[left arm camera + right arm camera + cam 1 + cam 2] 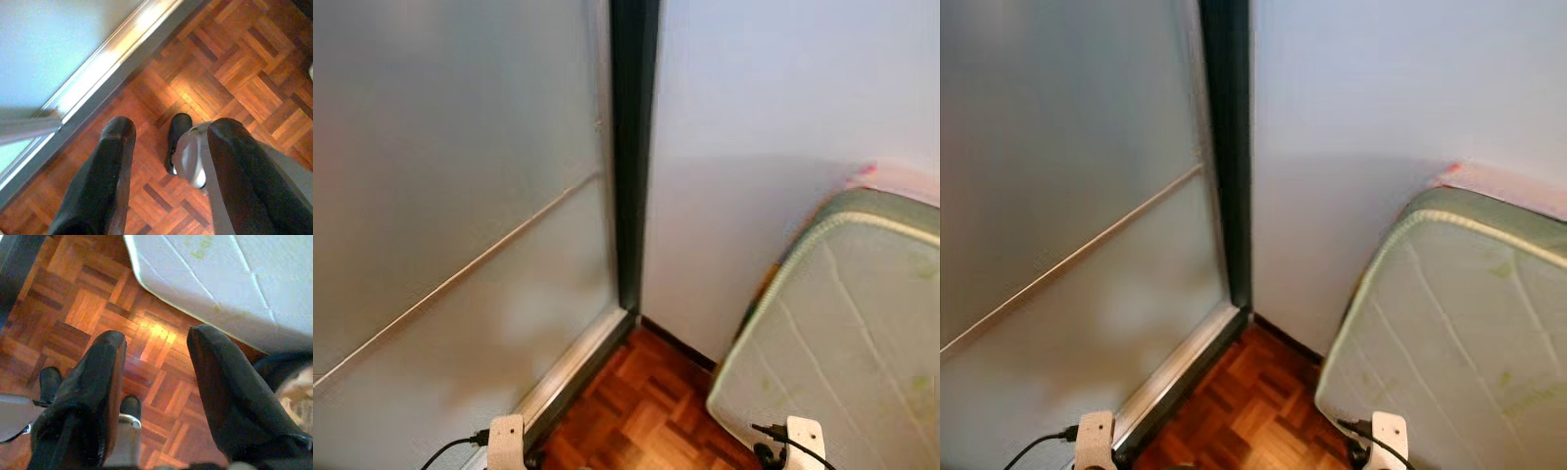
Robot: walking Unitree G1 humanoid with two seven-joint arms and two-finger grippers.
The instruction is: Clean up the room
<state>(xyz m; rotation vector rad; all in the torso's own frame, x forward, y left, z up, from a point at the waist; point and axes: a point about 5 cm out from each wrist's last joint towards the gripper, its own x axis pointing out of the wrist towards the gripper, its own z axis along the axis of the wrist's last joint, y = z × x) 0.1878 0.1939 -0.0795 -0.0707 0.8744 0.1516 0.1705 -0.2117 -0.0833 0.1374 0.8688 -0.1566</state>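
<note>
mattress rests near the corner where frosted glass door meets wall, over parquet floor; left gripper and right gripper hang wide and empty, likely just walking.

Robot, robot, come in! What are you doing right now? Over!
Left gripper open, holding nothing, hanging over parquet floor. Right gripper open too, near mattress edge. Facing corner: frosted glass door, wall. Nothing to tidy spotted here.
</note>
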